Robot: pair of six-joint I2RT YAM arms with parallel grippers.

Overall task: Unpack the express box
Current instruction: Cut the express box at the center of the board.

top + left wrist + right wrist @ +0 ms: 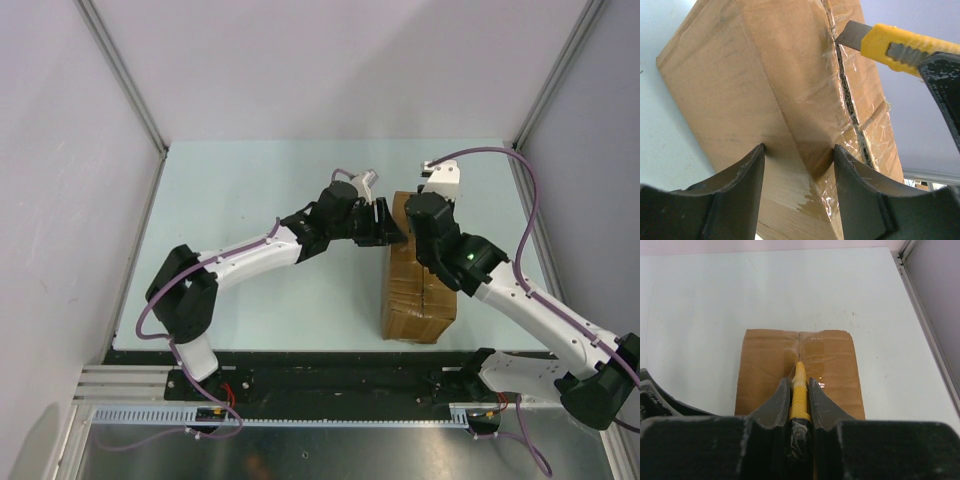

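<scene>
I'm watching the table (pixel 260 200), where the express box (pixel 415 295) is lying on the right half. My left gripper (pixel 799 150) is straddling the box's far-left edge with its fingers apart. My right gripper (pixel 799 382) is clamping the yellow knife (pixel 890 42), its blade tip sitting at the taped top seam.

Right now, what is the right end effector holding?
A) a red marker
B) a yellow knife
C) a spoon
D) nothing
B: the right end effector is shut on the yellow knife, with the blade at the taped seam of the express box.
</scene>
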